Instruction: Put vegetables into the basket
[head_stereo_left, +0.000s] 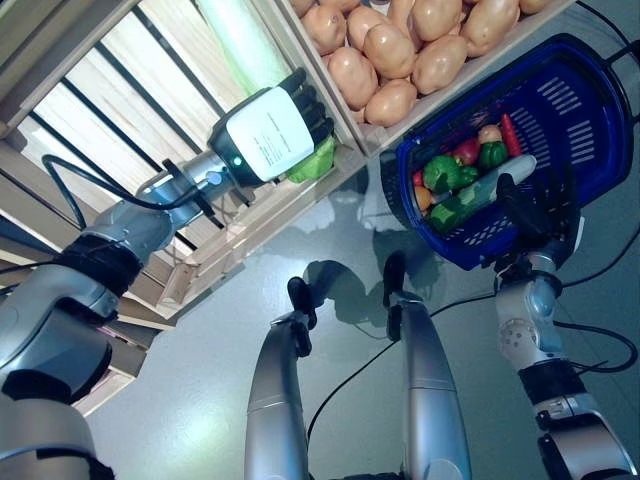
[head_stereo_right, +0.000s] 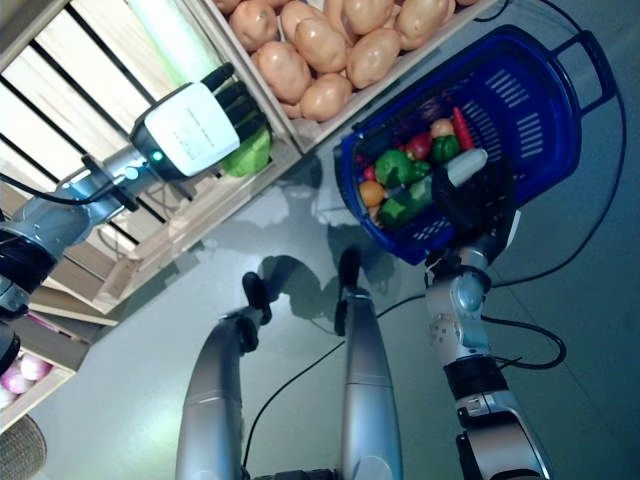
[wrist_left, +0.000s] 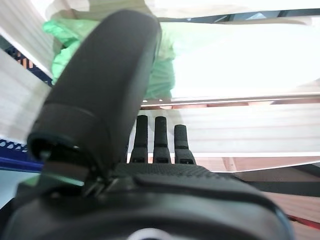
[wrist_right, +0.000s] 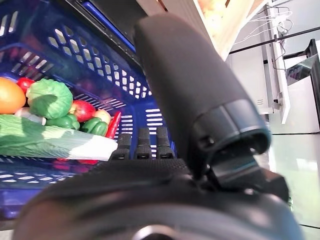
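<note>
My left hand (head_stereo_left: 270, 135) reaches into a wooden crate (head_stereo_left: 335, 185), its fingers (wrist_left: 155, 140) straight. A green leafy vegetable (head_stereo_left: 318, 160) lies just under the hand, beside the thumb (wrist_left: 105, 100); I cannot tell whether they touch. My right hand (head_stereo_left: 540, 215) is open over a blue plastic basket (head_stereo_left: 575, 110), fingers (wrist_right: 142, 142) and thumb both over the inside. In the basket lie green peppers (head_stereo_left: 440, 172), a leek (wrist_right: 55, 142), a red chilli (head_stereo_left: 510, 130), an orange (wrist_right: 10, 97) and a small green cabbage (wrist_right: 49, 97).
A crate of potatoes (head_stereo_left: 400, 50) stands on the shelf right beside the basket. The slatted wooden shelf (head_stereo_left: 120, 70) runs off to the left. A lower shelf holds purple onions (head_stereo_right: 15, 375). Grey floor lies below.
</note>
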